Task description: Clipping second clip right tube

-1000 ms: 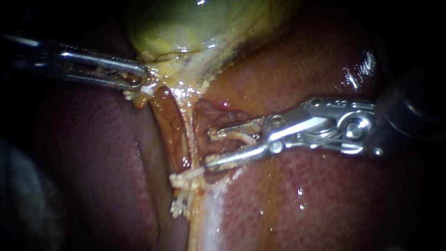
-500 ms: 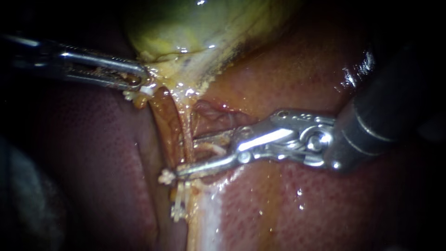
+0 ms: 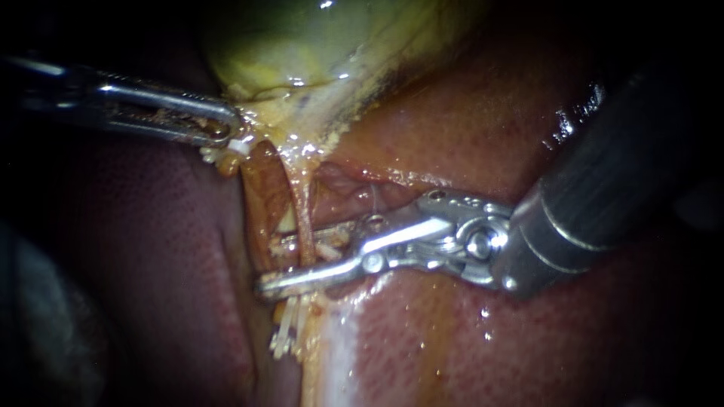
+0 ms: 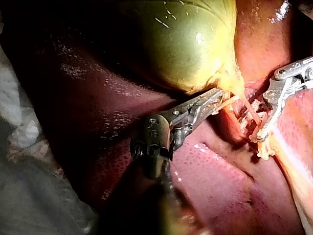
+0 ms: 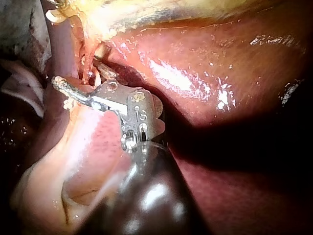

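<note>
Plainly the thin, orange-yellow right tube (image 3: pixel 304 218) is soft, slick and easily torn. We judge it should be taken squarely across its bare stretch, clear of the white clips (image 3: pixel 286 335) just beside the hand. Our right instrument (image 3: pixel 271 265) holds its hand apart, straddling the tube; a second ago it stood short of it. Our left instrument (image 3: pixel 226 132) stays clamped on the yellow-green gallbladder (image 3: pixel 302 45).

From the left wrist, that grip sits at the gallbladder's neck.

From the right wrist, the tube (image 5: pixel 86 61) runs between the parted hand.
</note>
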